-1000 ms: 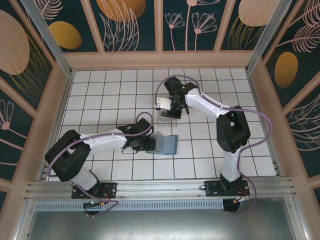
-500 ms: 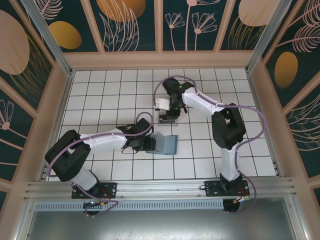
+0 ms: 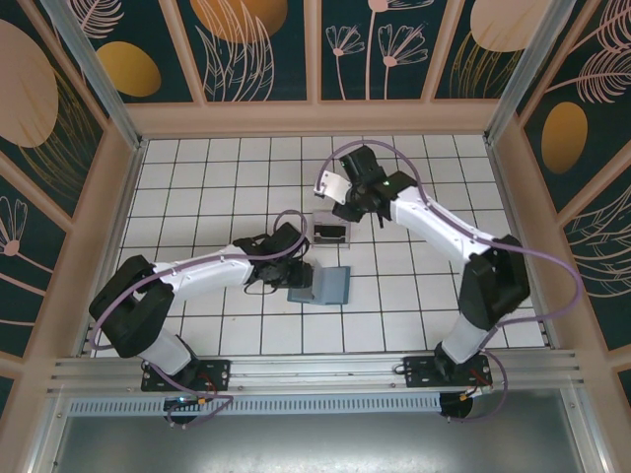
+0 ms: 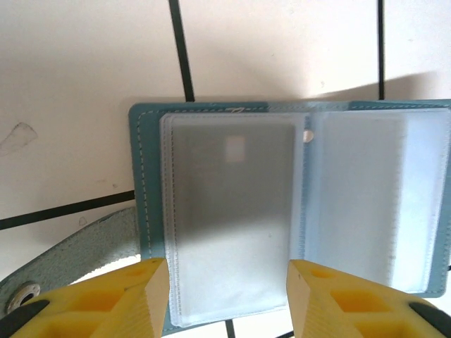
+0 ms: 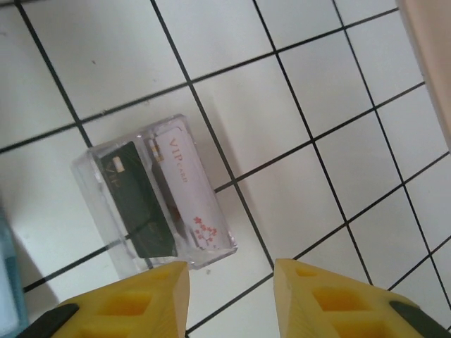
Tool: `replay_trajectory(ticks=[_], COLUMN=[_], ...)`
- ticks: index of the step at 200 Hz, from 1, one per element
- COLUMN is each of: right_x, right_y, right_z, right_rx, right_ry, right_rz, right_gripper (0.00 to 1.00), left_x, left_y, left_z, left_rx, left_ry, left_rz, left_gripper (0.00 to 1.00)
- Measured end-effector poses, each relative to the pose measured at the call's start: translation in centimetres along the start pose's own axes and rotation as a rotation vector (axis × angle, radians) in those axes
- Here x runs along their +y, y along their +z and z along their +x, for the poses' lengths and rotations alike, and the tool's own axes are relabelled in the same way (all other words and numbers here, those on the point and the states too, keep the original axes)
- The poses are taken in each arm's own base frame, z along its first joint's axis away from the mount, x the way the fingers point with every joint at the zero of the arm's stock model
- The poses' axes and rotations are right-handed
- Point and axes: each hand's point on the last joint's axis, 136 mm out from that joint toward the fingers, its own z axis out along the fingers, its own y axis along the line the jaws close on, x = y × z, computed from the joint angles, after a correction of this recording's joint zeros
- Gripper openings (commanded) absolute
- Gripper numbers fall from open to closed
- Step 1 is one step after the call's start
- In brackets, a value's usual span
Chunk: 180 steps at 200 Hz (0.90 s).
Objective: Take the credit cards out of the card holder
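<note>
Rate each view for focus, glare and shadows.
Left wrist view: the open card holder looks hazy, its clear sleeves milky with glare, a soft shadow on the tile beyond it. Right wrist view: the clear box is sharp enough to read VIP on a card; the right gripper is blurred. Top external view: even light, faint shadows under the arms.

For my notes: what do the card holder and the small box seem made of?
Card holder: probably matte blue leather or imitation, with a stitched edge; its sleeves look like frosted plastic. Box: clear, glossy plastic; the cards show through.
</note>
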Motion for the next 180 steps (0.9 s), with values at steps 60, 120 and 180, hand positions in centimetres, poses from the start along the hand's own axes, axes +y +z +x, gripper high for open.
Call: replay_trajectory(ticks=[60, 120, 180], right_x=[2.2, 4.8, 10.3], right_y=[-4.0, -4.1, -1.7], right_z=[0.6, 3.1, 6.8], right_rx=[-0.154, -0.155, -0.003], right_ry=[0.414, 0.903, 1.252], right_rz=[0.026, -0.054, -0.228], right_gripper=[0.34, 0.23, 0.18], left_x=[-2.9, -5.2, -5.6], left_y=[-0.2, 2.0, 4.1], left_z=[-1.2, -0.2, 1.5], left_rx=[-0.011, 0.042, 0.092], left_ry=[0.06, 0.101, 0.069], left_rz=[0.006, 0.046, 0.122], left_gripper=[0.45, 0.28, 0.24])
